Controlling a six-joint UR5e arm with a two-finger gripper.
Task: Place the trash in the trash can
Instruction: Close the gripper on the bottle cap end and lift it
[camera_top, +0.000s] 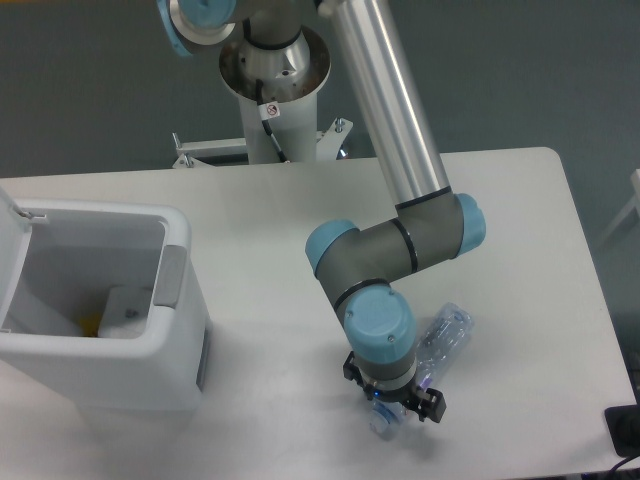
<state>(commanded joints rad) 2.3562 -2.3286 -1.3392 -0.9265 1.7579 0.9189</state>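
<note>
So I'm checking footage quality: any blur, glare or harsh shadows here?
Fixed camera: lighting is even, shadows soft; the clear plastic bottle is low-contrast against the white table; the gripper is partly hidden under the wrist, fingers visible.

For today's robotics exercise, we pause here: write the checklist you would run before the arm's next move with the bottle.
1. Trash can lid open: ok, the lid stands up at its left.
2. Gripper over the clear plastic bottle: ok, it sits above the cap end.
3. Fingers closed on the bottle: not yet, they are open.
4. Bottle lying flat on the table: ok.
5. Room left in the can: ok, only a few items at the bottom.
</note>
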